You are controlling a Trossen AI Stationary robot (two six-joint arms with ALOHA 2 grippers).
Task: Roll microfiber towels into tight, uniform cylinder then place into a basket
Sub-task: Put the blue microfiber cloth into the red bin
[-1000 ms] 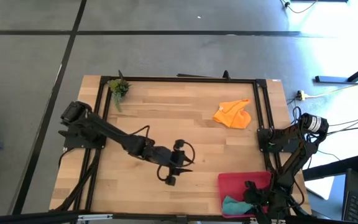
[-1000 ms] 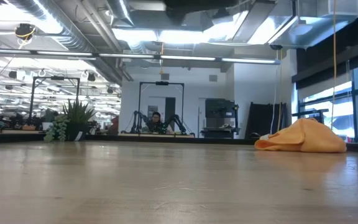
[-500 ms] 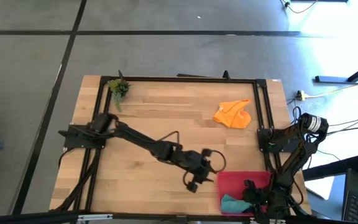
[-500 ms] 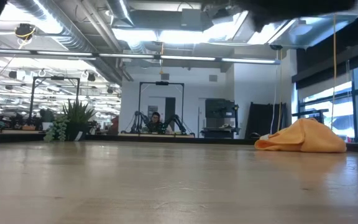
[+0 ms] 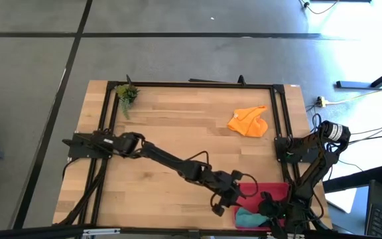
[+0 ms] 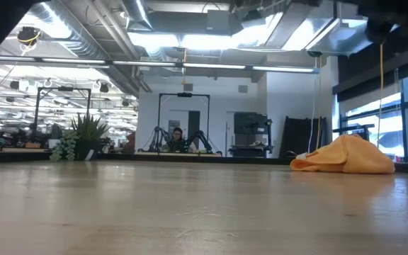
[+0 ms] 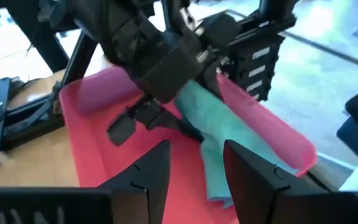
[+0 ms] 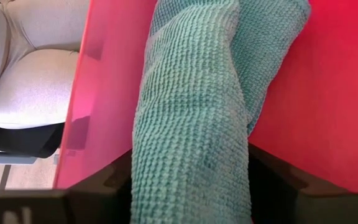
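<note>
The teal towel, a loose long roll, lies in the red-pink basket at the table's near right corner; it also shows in the left wrist view. My right gripper is over the basket, shut on this towel. My left gripper is open and empty, just left of the basket's left wall, its fingers pointing into the basket. The orange towel lies crumpled on the table at the far right and shows in the low view. My right gripper has the teal roll between its two fingers, which stand on its two long sides near one end. The fingers come from above, slanting down into the basket. The roll's other end lies on the basket floor.
A small green plant sprig lies at the table's far left corner. A black frame rail runs along the table's edges. Bare wood lies between the orange towel and the basket.
My left gripper has swept from the table's middle toward the right and near edges, up to the basket's left wall. My right gripper and the teal towel have kept still.
</note>
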